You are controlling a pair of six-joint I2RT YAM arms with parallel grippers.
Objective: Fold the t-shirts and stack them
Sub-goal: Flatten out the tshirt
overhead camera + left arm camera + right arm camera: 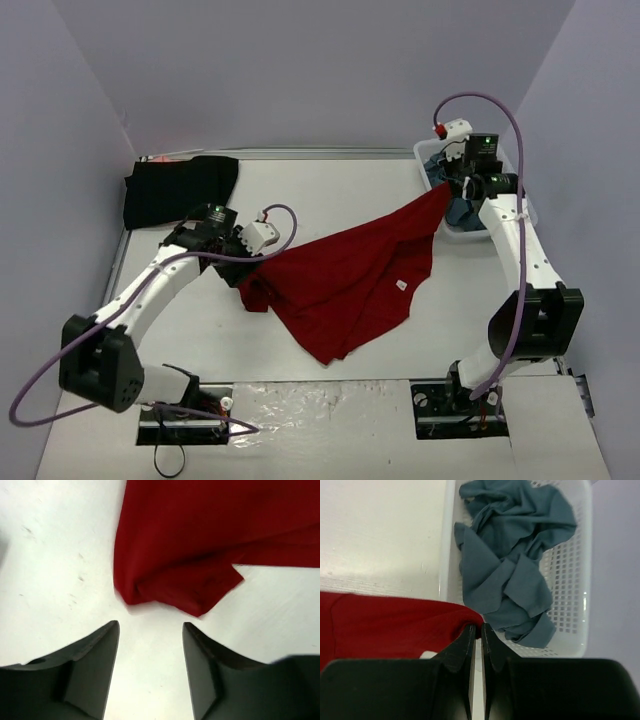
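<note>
So we've got the dark red t-shirt [345, 275] half spread across the middle of the table [330, 190], and it's a bit of a mess. Our right gripper [476, 626] has its fingers [457, 652] pressed together on one red corner. It's holding that corner up at the far right, at the edge of the white basket [567, 605] where the blue-grey shirts [510, 555] are heaped. Our left gripper [150, 625] is spread with nothing in it, and the bunched left end of the shirt lies on the table just ahead of its tips. The black shirt [175, 190] sits at the far left, well out of the way.

What we reckon matters here: don't grab that lump. Go for a single layer at the hem or a sleeve edge and pinch it clean. Then draw both arms apart and bring the cloth nearer, off the basket, so it lands flat. Keep the right pinch firm, or the corner could slip and the shirt crumples.
</note>
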